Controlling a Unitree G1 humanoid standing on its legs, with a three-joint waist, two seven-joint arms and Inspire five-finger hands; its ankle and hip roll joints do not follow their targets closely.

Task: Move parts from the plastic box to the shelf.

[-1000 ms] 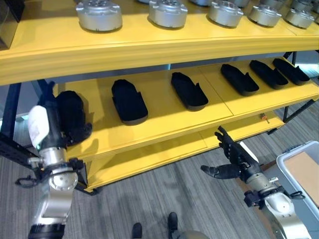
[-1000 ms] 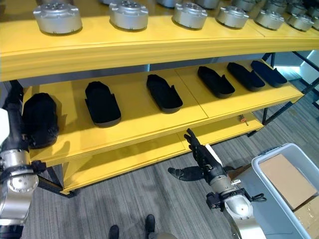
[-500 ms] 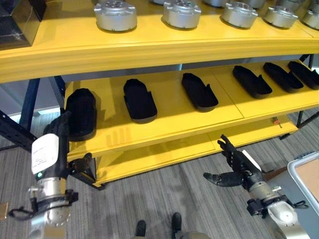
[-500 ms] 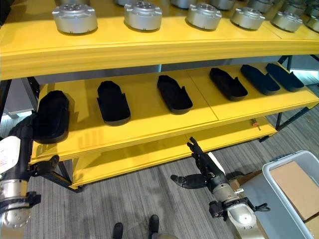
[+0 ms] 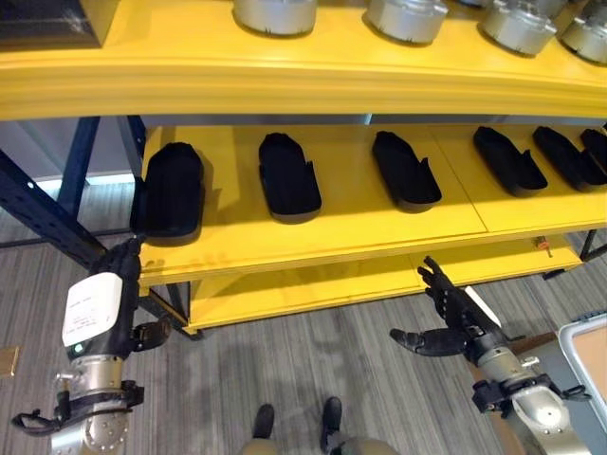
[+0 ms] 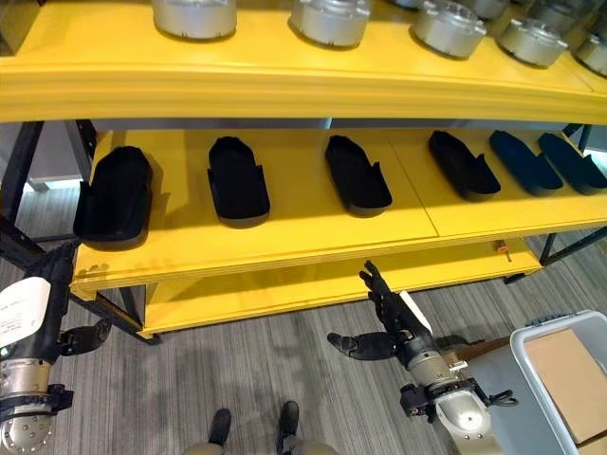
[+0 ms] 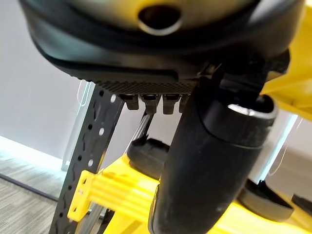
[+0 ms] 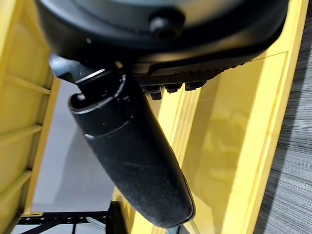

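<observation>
On the middle shelf [image 5: 341,232] black parts [image 5: 289,175] are lying lengthwise front-to-back; my right hand [image 5: 453,318] is hovering spread below, my left hand is spread open too

A row of silver round metal housings [image 6: 329,19] stood on the top board, a dark blue perforated upright [image 5: 43,213] rose beside the fingers, and grey wood-grain floor [image 6: 237,370] lay below them, with cardboard [image 6: 569,365] off to the side.
</observation>
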